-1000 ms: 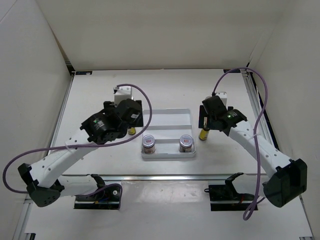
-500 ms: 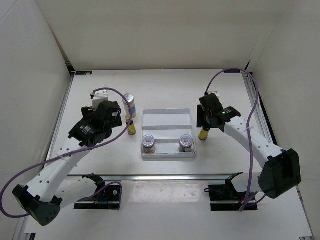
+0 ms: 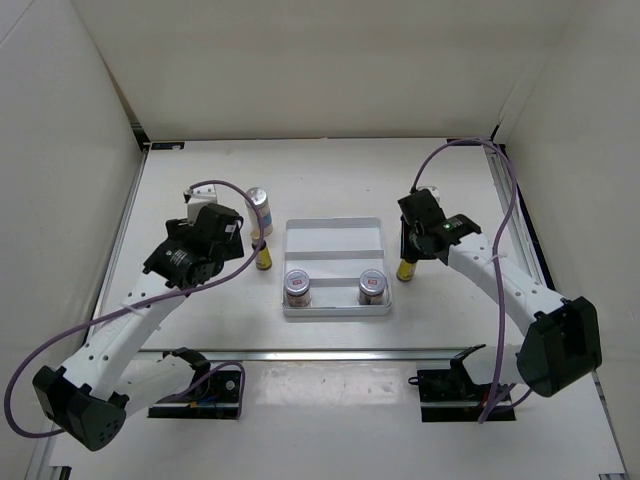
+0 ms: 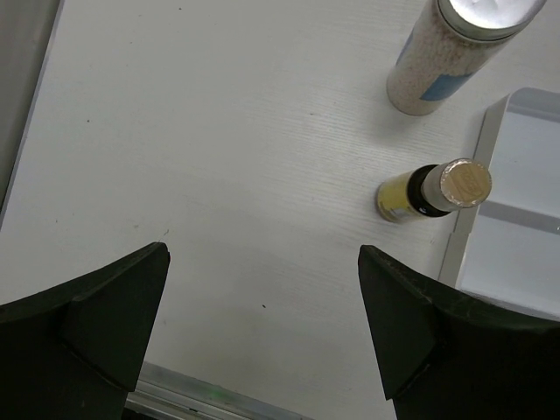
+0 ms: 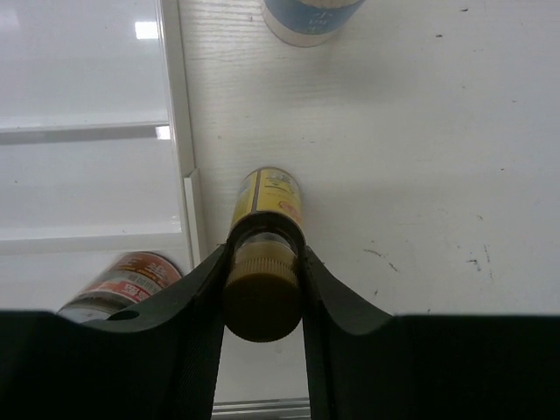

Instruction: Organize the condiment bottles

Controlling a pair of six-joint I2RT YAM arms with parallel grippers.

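Condiment bottles stand both in and around the white tray at the middle of the desk. Nearest, two squat silver-lidded jars sit upright in the tray's near compartment. The left jar is toward its left end and the right jar toward its right end, well apart from each other.

A little farther, a slim yellow bottle stands at each side of the tray. The left yellow bottle is upright on the desk just beside the tray's left rim, free of any grip. The right yellow bottle stands just off the tray's right rim. The right end effector is narrowed onto it, its two fingers pressed against either side of the dark cap, and the bottle's base appears to rest on the desk. The left end effector hangs wide above bare desk to the left of the left yellow bottle, holding nothing.

Farther still, the left tall white bottle, blue-labelled with a silver cap, stands upright on the desk just beyond the left yellow bottle, near the tray's far left corner. The right tall white bottle shows only in the right wrist view, as a blue-labelled lower part on the desk just beyond the gripped yellow bottle. In the top view the right arm hides it.
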